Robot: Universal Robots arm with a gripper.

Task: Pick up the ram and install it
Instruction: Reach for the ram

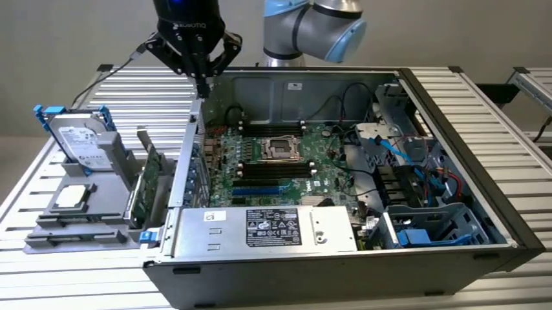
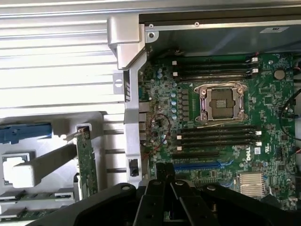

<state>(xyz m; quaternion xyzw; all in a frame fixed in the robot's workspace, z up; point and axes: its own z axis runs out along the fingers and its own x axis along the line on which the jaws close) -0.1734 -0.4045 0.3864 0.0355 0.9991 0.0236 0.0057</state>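
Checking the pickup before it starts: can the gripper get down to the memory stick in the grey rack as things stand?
Probably yes. The gripper hangs over the computer case, and the memory stick lies in the grey rack beside it with nothing above it. The jaws look shut.

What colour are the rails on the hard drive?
Blue. The rails flanking the hard drive show best in the exterior view.
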